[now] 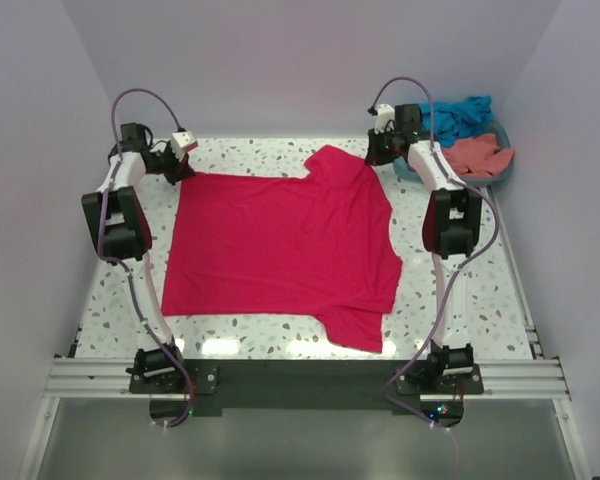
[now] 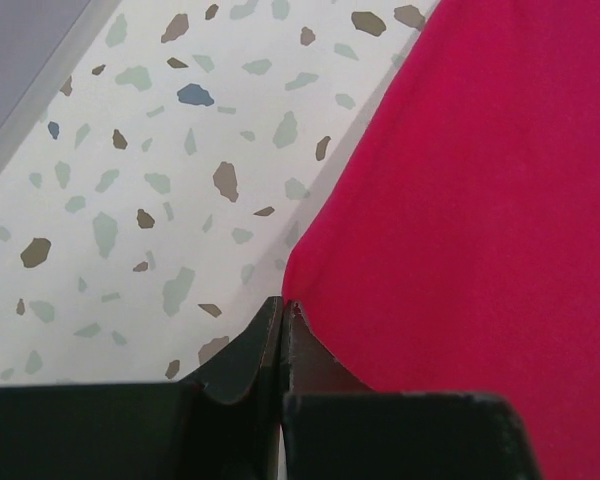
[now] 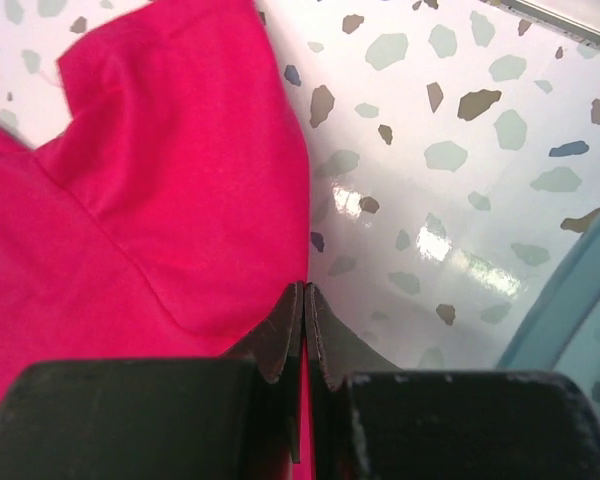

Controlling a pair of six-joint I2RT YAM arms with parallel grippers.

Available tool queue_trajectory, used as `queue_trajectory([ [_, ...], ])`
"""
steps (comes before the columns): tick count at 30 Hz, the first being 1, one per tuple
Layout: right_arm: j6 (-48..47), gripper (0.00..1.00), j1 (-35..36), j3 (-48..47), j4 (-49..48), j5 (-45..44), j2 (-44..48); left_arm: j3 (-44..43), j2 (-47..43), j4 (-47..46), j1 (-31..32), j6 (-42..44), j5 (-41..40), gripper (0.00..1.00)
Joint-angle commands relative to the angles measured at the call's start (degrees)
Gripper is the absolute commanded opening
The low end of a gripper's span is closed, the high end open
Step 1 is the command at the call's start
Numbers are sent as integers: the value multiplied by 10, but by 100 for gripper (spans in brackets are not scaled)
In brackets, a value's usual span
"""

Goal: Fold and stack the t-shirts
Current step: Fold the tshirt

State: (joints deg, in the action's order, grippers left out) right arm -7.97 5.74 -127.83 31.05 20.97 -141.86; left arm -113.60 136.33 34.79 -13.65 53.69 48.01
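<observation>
A crimson-pink t-shirt [image 1: 280,245] lies spread flat on the speckled table, one sleeve pointing to the far right and the other to the near right. My left gripper [image 1: 186,173] is at the shirt's far left corner, shut on the cloth edge [image 2: 310,300]. At the far right sleeve, my right gripper [image 1: 376,155] is shut, with pink cloth [image 3: 180,180] pinched between its fingers. In the wrist views both the left gripper [image 2: 283,305] and the right gripper [image 3: 305,290] have their tips pressed together. A teal-blue t-shirt [image 1: 462,114] and a salmon-coral t-shirt [image 1: 477,155] lie bunched in a basket.
The teal plastic basket [image 1: 504,170] stands at the far right corner, just right of my right gripper; its rim [image 3: 570,300] shows in the right wrist view. White walls close in the table on three sides. Bare speckled table [image 1: 480,300] shows right of the shirt.
</observation>
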Motion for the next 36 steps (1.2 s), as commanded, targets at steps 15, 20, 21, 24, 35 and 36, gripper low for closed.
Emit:
queue_trajectory([
  [15,-44,0,-19,131,21,71,185,164,-184,-47,-43,139,67,0],
  [20,-64,0,-22,180,41,86,229,197,-206,-17,-59,168,77,0],
  [21,-73,0,-22,188,45,90,244,203,-213,-8,-60,179,78,0],
  [24,-87,0,-22,217,61,98,266,226,-229,29,-66,235,83,0],
  [35,-135,0,-21,340,75,87,304,351,-276,72,-70,363,57,0],
  [36,-137,0,-21,347,73,83,302,362,-275,77,-69,372,47,0],
])
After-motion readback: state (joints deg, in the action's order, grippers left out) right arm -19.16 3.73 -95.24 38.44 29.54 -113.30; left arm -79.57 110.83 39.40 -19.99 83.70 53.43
